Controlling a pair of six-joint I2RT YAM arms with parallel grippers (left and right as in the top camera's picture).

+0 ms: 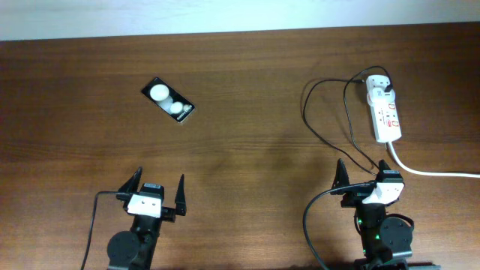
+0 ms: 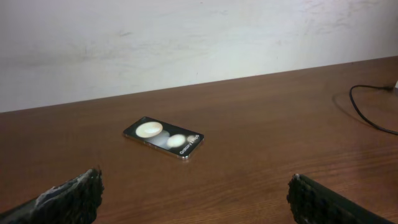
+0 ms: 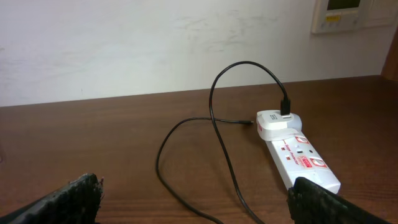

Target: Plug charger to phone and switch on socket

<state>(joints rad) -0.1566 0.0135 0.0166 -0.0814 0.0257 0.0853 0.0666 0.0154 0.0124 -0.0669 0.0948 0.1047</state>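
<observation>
Brown tabletop (image 1: 247,150): white elongated power strip (image 1: 388,120) holds a white adapter (image 1: 379,88); my left claw (image 1: 158,185) and right claw (image 1: 365,174) are raised above the table, both apart.

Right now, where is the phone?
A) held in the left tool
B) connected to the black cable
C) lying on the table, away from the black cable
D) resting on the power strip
C: the phone lies flat on the table, nothing touching it, the charger cable far aside.
</observation>
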